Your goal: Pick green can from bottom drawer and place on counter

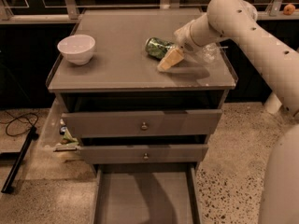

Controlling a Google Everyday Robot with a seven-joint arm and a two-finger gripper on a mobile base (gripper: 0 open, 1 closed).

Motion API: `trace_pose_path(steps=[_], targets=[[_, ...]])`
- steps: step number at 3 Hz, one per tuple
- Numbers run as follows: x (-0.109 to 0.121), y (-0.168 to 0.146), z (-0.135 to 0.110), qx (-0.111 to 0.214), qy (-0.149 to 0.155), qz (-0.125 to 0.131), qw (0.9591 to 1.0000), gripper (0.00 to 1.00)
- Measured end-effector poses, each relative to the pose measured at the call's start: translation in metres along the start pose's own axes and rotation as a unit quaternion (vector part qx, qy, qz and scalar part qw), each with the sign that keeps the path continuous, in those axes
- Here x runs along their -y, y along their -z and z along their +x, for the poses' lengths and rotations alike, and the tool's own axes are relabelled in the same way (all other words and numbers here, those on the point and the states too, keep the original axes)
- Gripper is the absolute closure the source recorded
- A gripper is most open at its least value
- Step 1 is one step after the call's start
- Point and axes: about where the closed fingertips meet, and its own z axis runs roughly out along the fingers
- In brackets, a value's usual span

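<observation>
The green can [156, 47] lies on its side on the counter [117, 66], right of the middle. My gripper [164, 56] reaches in from the right and is around the can's right end. It is open, and its pale near finger [170, 59] rests on the counter just in front of the can. The far finger is hidden from view. The bottom drawer [145, 197] is pulled out below, and its grey floor is bare.
A white bowl [76, 48] stands on the counter's left side. A clear plastic bottle [208, 53] lies behind my wrist near the right rim. The two knobbed drawers [144, 125] above the bottom one are slightly ajar. Cables and clutter lie on the floor to the left.
</observation>
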Motion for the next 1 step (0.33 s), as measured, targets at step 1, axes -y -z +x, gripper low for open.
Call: trace_pose_path(steps=[1], targets=[[0.0, 0.0, 0.0, 0.0, 0.0, 0.0, 1.0, 0.0]])
